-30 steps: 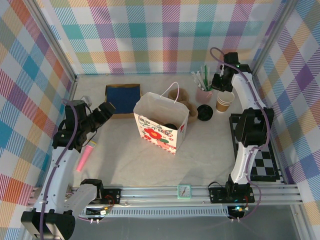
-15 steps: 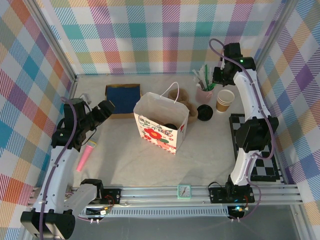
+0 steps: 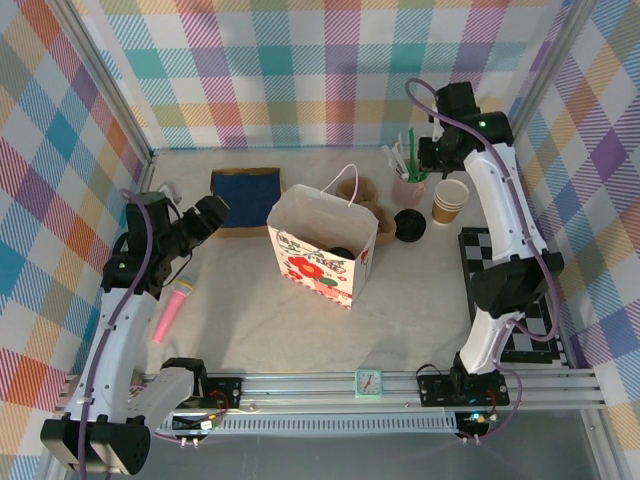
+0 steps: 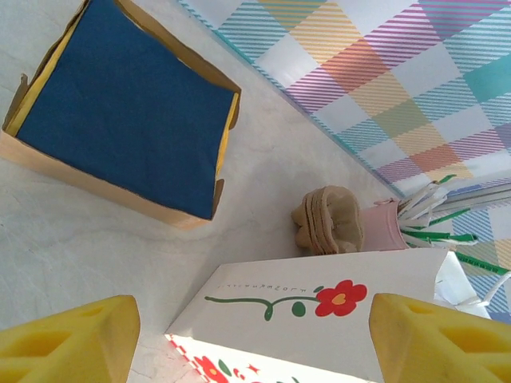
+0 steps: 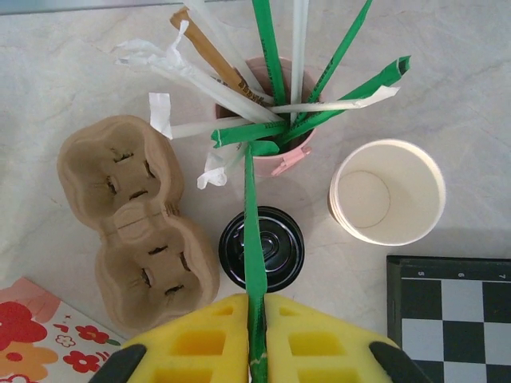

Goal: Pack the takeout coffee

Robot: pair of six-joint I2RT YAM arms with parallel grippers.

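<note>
No lettering can be read: the white flowered paper bag [image 4: 319, 323], at six o'clock in the left wrist view, bears one printed line, too small to make out.

Bright, even, diffuse light falls on the table [image 3: 250, 330] from above, with no glare. Shadows are soft and short: a faint dark rim hugs the lidless paper cup [image 5: 387, 191] near the table's far right corner. The 2 yellow pads [image 4: 68, 343] in the left wrist view are blurred, while everything beyond them is sharp.

The lid [image 5: 276, 249] looks glossy plastic, the tray [image 5: 128, 209] matt cardboard
</note>
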